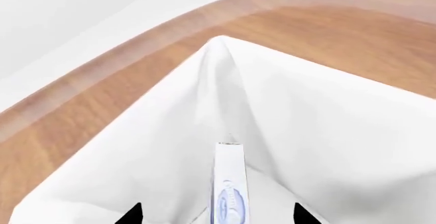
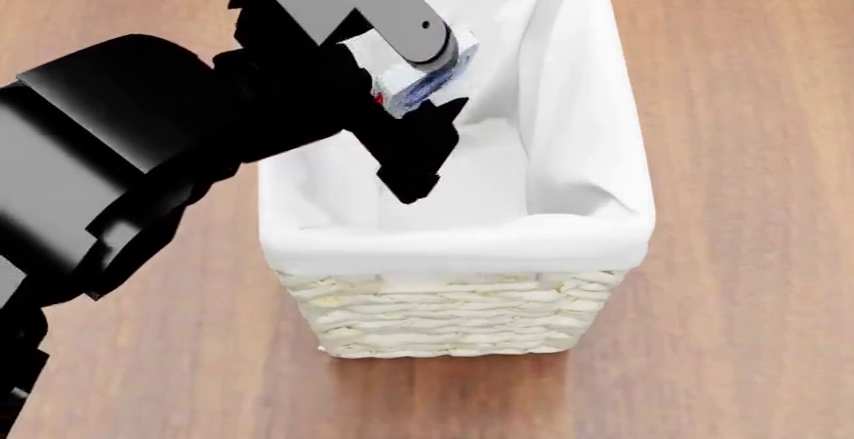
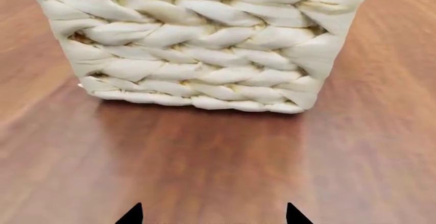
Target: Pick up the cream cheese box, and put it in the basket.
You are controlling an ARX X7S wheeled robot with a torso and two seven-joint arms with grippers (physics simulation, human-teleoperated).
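The basket [image 2: 461,309] is cream wicker with a white cloth liner folded over its rim. My left gripper [image 1: 218,216] hangs over the basket's open top with its jaws wide apart. The cream cheese box [image 1: 230,193], thin and white with a blue oval logo, stands on edge between the jaws with a gap on each side, inside the liner [image 1: 327,132]. In the head view the box [image 2: 424,84] shows just under the left wrist. My right gripper [image 3: 211,216] is open and empty, low over the wood, facing the basket's woven end wall [image 3: 197,45].
The basket stands on a brown wooden surface [image 2: 747,109]. A pale curved edge of that surface [image 1: 102,55] shows beyond the basket in the left wrist view. My left arm [image 2: 147,139] covers the basket's left side in the head view.
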